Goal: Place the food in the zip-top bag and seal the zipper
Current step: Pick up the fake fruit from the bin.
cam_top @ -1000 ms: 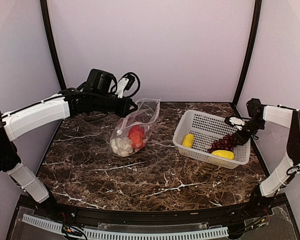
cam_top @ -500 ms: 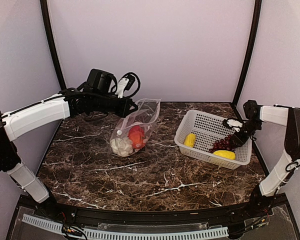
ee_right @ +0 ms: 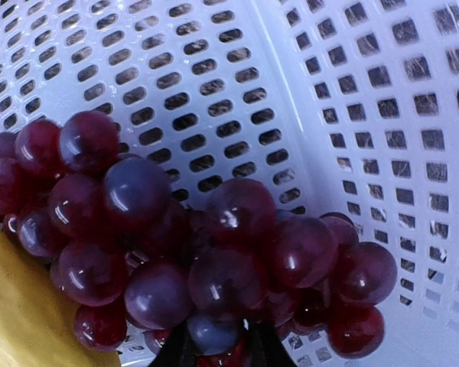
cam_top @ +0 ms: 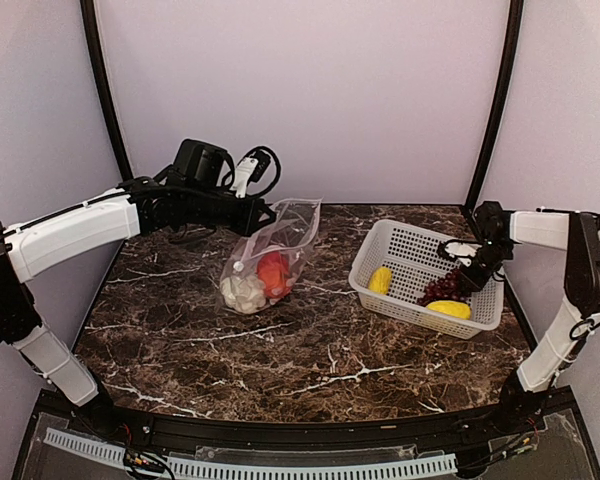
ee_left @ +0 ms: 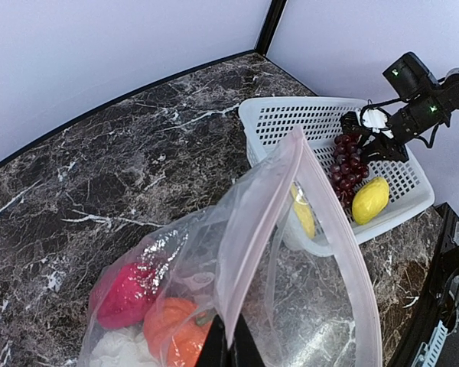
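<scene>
The zip-top bag (cam_top: 277, 246) stands open on the table, and my left gripper (cam_top: 263, 215) is shut on its upper edge, holding the mouth up. In the left wrist view my left gripper (ee_left: 229, 348) pinches the pinkish zipper (ee_left: 269, 200). Inside the bag lie the red pepper (ee_left: 122, 294), the orange-red round piece (ee_left: 174, 334) and the white cabbage (cam_top: 243, 293). My right gripper (cam_top: 467, 270) is down in the white basket (cam_top: 405, 240), shut on the dark purple grapes (cam_top: 442, 288); up close, my right gripper (ee_right: 218, 353) grips the grapes (ee_right: 191, 245). Two yellow pieces (cam_top: 377, 280) (cam_top: 447, 309) lie in the basket.
The basket's near rim (cam_top: 420, 318) stands to the right of the bag. The black block with a white cable (cam_top: 242, 172) is my left arm's own wrist, raised above the table. Dark frame posts (cam_top: 490, 110) rise at the back corners.
My right wrist has moved a little left and deeper into the basket, over the grapes. The left arm and the bag have not moved.
</scene>
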